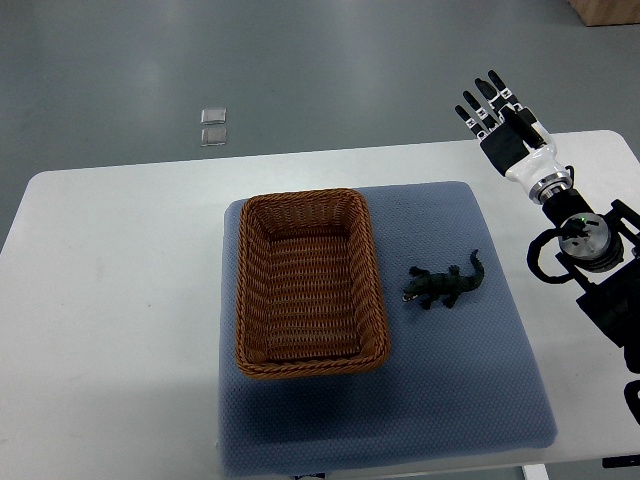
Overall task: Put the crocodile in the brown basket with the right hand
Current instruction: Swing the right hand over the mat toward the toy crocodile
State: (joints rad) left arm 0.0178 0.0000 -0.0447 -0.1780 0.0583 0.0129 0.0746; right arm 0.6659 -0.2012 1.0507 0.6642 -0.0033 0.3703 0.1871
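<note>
White table [110, 300], grey-blue mat [450, 380] on it. Brown basket [250, 290] on mat; I see only bare weave inside. Right hand [510, 138] at mat's 1 o'clock, fingers spread, holding nothing. Crocodile [445, 285] on mat near basket's 3 o'clock, head toward 8 o'clock, tail toward 2.

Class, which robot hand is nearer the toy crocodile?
Right: the black-and-white right hand, open, is up-right of the dark green toy crocodile, apart; the left hand is out of view.

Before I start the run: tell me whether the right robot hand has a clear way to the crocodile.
Probably yes. The right robot hand is open near the table's far edge; the crocodile lies exposed on the blue mat, nothing between them.
</note>
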